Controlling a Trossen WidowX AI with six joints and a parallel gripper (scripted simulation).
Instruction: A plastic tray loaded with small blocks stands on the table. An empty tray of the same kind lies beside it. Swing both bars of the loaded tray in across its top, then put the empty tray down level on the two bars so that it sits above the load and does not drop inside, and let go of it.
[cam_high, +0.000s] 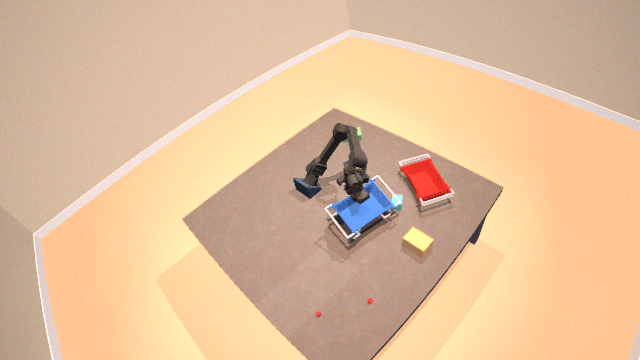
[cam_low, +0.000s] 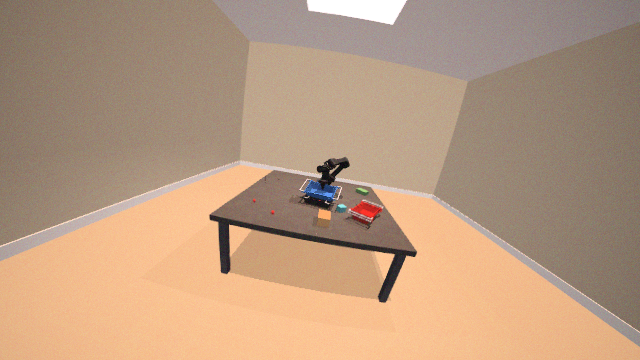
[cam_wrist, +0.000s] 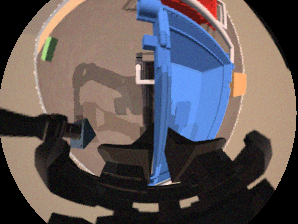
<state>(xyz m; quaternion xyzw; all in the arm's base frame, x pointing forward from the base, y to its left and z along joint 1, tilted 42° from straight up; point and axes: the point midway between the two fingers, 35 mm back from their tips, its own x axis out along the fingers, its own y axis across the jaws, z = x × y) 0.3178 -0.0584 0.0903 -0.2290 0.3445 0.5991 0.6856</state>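
Note:
My gripper (cam_high: 361, 199) (cam_low: 322, 186) (cam_wrist: 156, 125) is shut on the near long wall of the blue tray (cam_high: 370, 212) (cam_low: 320, 194) (cam_wrist: 195, 100). The blue tray is empty, and its white bars stand out over its ends. It is right above a dark tray (cam_high: 340, 222) (cam_wrist: 148, 100), which it mostly hides. A white wire bar (cam_wrist: 145, 81) of the dark tray shows beside the blue wall in the wrist view, reaching in across its top. The dark tray's load is mostly hidden. Whether the blue tray touches the bars below, I cannot tell.
A red tray (cam_high: 426, 181) (cam_low: 366, 211) with white bars stands to one side. A cyan block (cam_high: 397, 202) (cam_low: 341, 208) lies close to the blue tray's end. A yellow-orange block (cam_high: 418, 240) (cam_low: 324, 218) (cam_wrist: 239, 84), a green block (cam_low: 362, 191) (cam_wrist: 48, 49) and two small red cubes lie farther off.

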